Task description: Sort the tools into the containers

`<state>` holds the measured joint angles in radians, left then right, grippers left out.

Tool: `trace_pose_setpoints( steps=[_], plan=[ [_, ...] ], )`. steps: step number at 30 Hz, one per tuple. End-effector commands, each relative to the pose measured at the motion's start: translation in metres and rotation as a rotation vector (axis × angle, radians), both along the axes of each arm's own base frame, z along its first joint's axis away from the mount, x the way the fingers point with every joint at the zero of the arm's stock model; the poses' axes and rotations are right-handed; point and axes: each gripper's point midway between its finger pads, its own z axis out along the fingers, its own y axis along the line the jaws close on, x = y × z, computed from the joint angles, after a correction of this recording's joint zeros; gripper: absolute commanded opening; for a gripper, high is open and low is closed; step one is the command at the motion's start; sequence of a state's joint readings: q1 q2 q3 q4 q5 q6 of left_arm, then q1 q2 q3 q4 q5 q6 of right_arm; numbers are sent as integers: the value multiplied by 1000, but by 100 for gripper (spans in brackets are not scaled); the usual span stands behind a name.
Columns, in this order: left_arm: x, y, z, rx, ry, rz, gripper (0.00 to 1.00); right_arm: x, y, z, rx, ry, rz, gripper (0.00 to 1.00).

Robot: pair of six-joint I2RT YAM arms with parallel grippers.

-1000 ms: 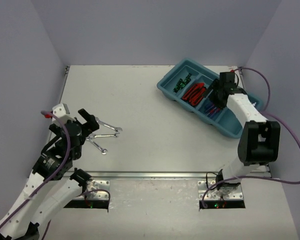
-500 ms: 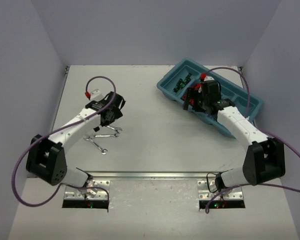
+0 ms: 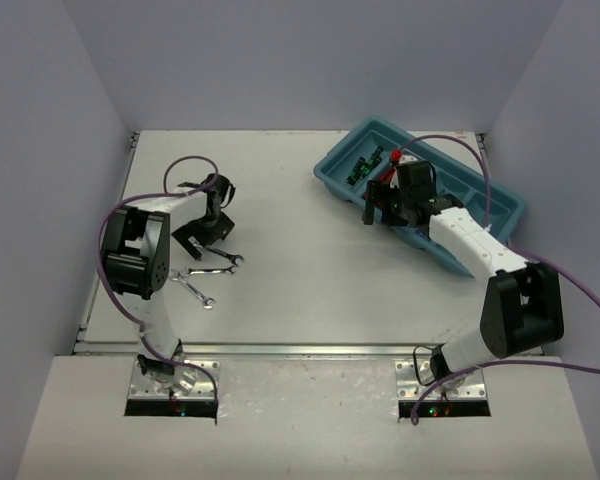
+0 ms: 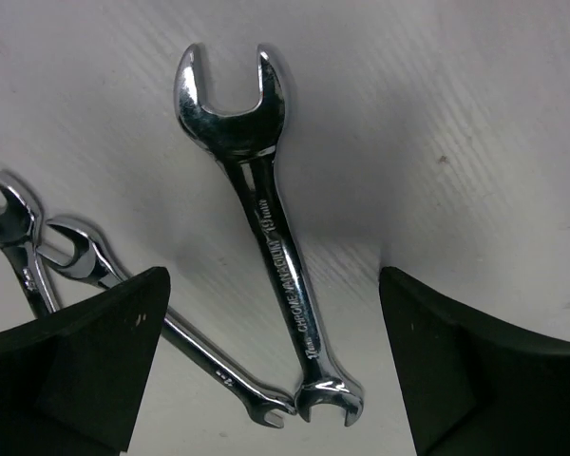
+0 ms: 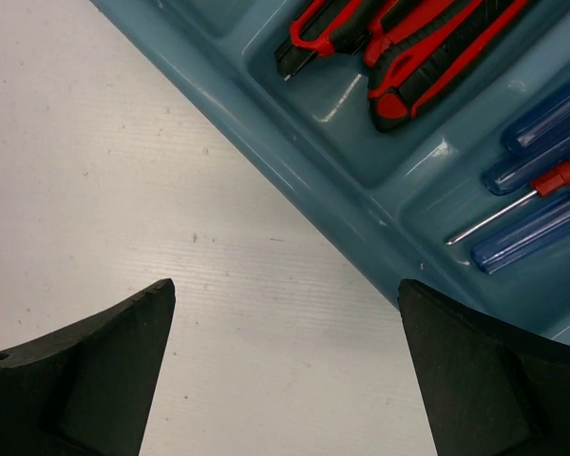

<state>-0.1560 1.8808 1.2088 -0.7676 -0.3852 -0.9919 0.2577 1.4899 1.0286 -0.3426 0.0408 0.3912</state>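
the left gripper (image 4: 271, 285) stands wide open, holding nothing; one wrench (image 4: 266, 237) lies on the table (image 4: 437, 114) between its fingers (image 4: 76, 361), two other wrenches (image 4: 85, 266) beside it. the right gripper (image 5: 285, 285), wide open and empty, hangs over the tray (image 5: 294, 133) wall.

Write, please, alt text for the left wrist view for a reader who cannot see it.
A silver open-ended wrench lies flat on the white table, untouched, between the two black fingers of the open left tool. Two smaller wrenches lie at the picture's left, partly hidden behind one finger.
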Motion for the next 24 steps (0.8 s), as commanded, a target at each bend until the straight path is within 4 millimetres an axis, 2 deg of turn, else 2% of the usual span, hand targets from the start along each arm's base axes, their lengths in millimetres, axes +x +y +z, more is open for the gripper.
trace_pose_setpoints(
  steps=[1,4,6,12,17,22,24],
  plan=[
    [11,-6,-10,-118,-49,-21,84,10,8,32,42,-115,39,99],
    [10,-8,-18,-138,-49,-24,81,11,9,34,46,-125,38,99],
    [8,-8,-24,-152,-40,-20,73,10,10,35,52,-128,45,99],
    [-2,-6,-37,-178,-36,9,60,7,14,39,70,-136,65,99],
    [-7,-5,-42,-186,-37,11,29,5,22,42,104,-141,104,99],
    [-3,-12,-48,-235,-37,-6,0,-4,44,54,195,-160,220,99],
    [1,-17,-50,-263,-51,-25,0,-8,51,58,224,-173,261,99]
  ],
)
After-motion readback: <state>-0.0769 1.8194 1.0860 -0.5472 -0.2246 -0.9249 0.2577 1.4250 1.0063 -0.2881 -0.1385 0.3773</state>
